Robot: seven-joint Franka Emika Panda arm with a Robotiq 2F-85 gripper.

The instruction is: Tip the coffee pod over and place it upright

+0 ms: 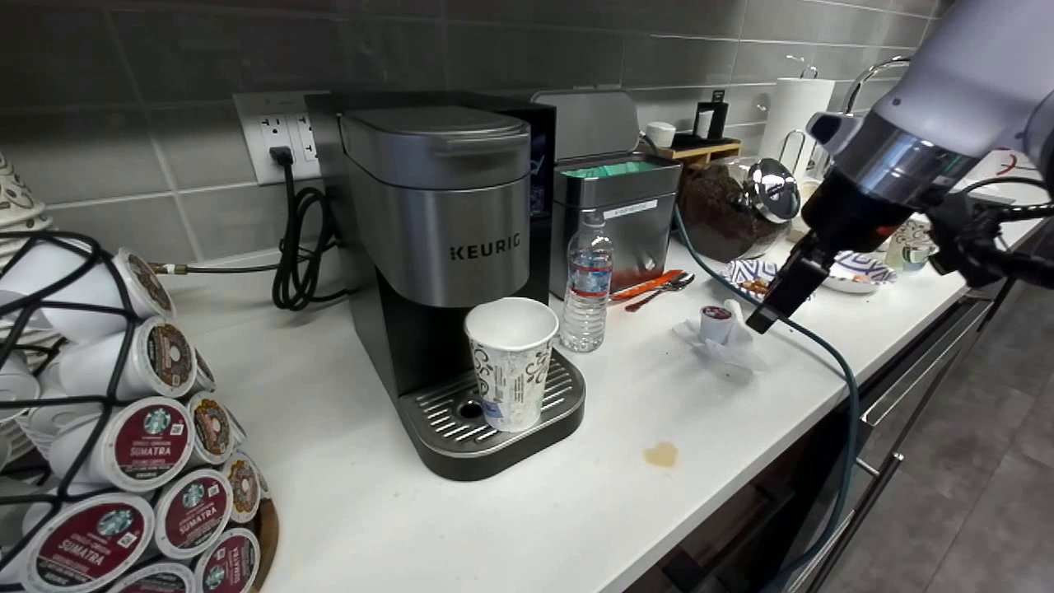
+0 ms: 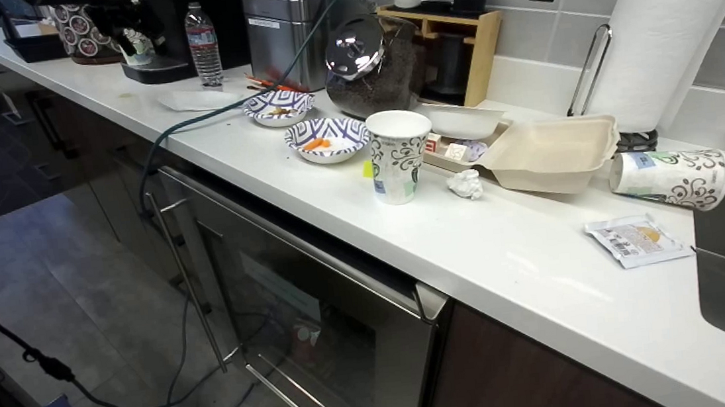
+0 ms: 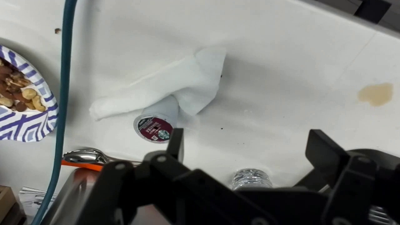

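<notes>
Rumpled white napkin [image 3: 178, 78] against coffee pod [image 3: 157, 121]

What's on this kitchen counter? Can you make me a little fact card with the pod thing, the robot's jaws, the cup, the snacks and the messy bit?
Place: kitchen counter
Thing to handle: coffee pod, dark red lid facing up
Next to it: crumpled white paper, seems to touch the pod
Jaws: wide apart, holding nothing
Drink: patterned paper cup, upright on the drip tray of the coffee maker
Snacks: nuts in a patterned bowl
Messy bit: brown spot, maybe a spill
</notes>
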